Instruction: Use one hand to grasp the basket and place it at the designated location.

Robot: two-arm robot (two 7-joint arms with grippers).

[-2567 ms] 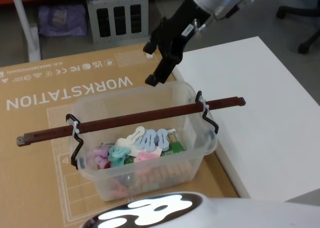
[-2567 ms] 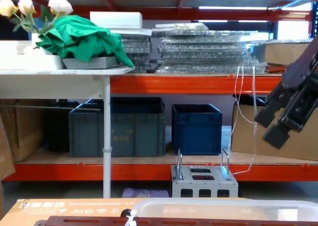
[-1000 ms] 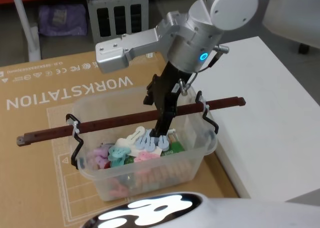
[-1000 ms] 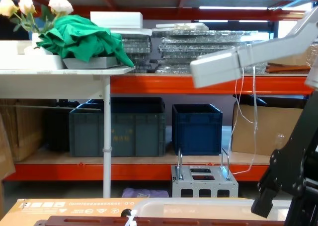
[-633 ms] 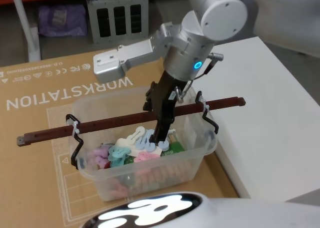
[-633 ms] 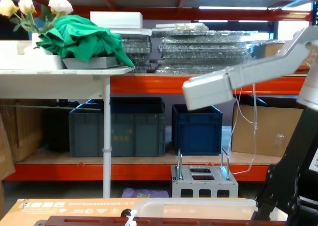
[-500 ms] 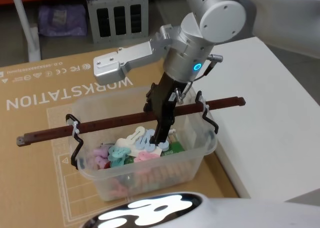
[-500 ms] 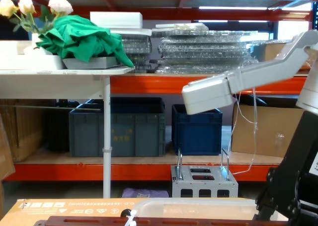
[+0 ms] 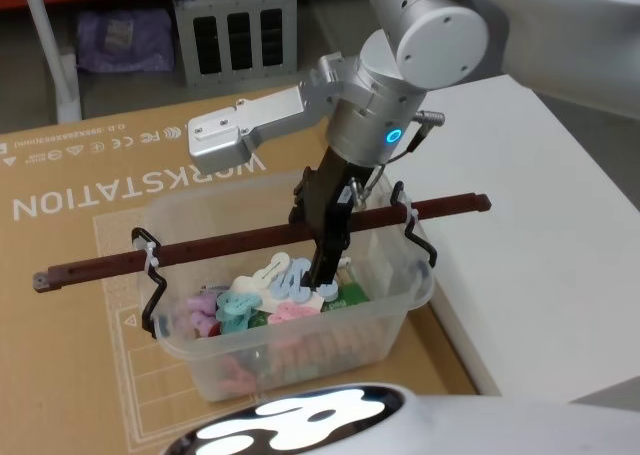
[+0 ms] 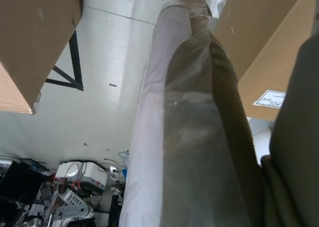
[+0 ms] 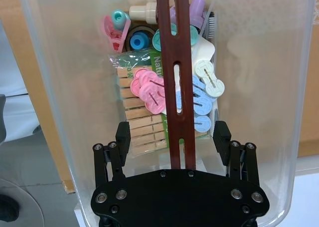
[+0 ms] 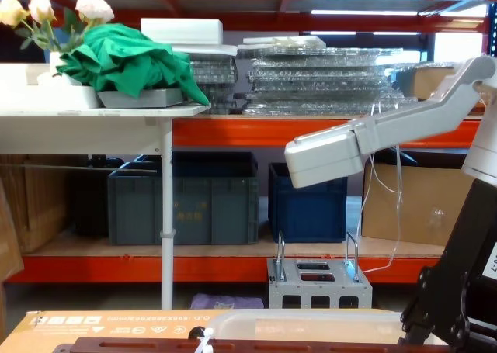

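Reaching down from above, the right gripper (image 9: 318,247) stands inside the basket (image 9: 392,320), its fingers (image 11: 123,134) apart and set one on each side of the reddish-brown handle bar (image 9: 230,243), not touching it in the right wrist view. Against the head view of 2.6 seconds ago, when the gripper hung above the basket's far rim and outside it, it is now lowered past the bar, its tips close over the pastel clips (image 9: 268,293). Against the view half a second ago, the change is slight: the pale arm link (image 9: 255,125) has shifted a little, the fingers hardly at all. The basket has not moved; it rests on the cardboard sheet (image 9: 90,200) marked WORKSTATION, just beside the white counter (image 9: 545,235). In the chest view the gripper shows at the lower right, lower than before.
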